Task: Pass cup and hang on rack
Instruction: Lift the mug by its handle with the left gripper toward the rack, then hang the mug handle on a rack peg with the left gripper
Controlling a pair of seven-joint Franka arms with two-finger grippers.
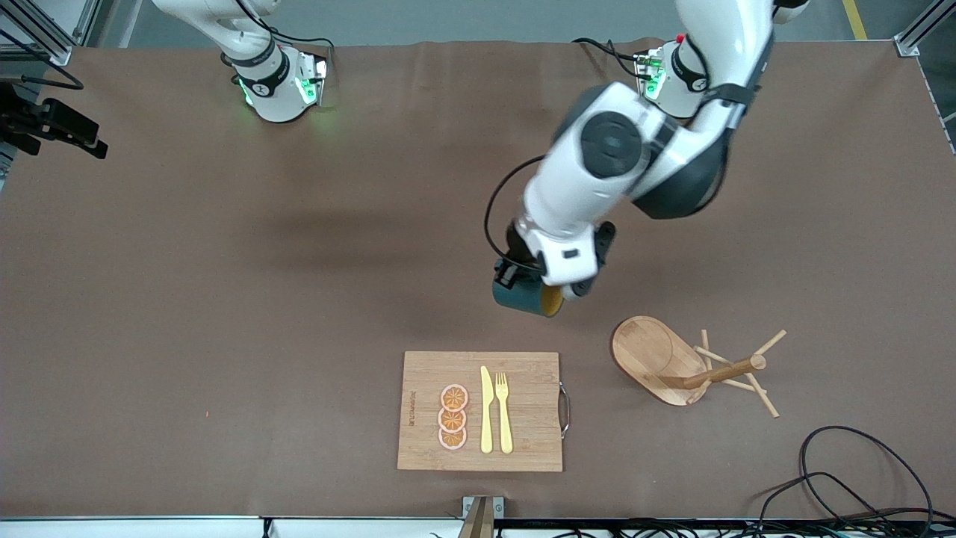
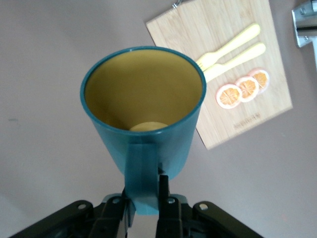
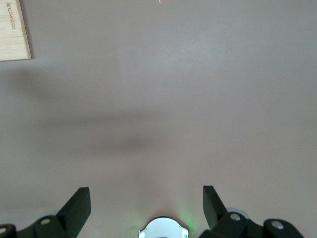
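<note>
Spanning the table, the left arm carries its left gripper (image 2: 145, 201) in the air over bare table beside the rack (image 1: 683, 366), fingers pinching the cup (image 1: 526, 296) by its handle, mouth tipped sideways. The rack stands upright on its base, pegs sticking out. Risk: unless a raised peg catches the handle, the cup could slide off. The right gripper (image 3: 146, 206) waits, fingers spread, well apart from the rack.

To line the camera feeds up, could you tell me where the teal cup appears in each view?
Front view: the cup hangs in the left gripper, above bare table, between the robot bases and the cutting board.
Left wrist view: the cup fills the centre, held by its handle, yellow inside showing.
Right wrist view: not in it.
Shared landmark: the cutting board, in all three.
</note>
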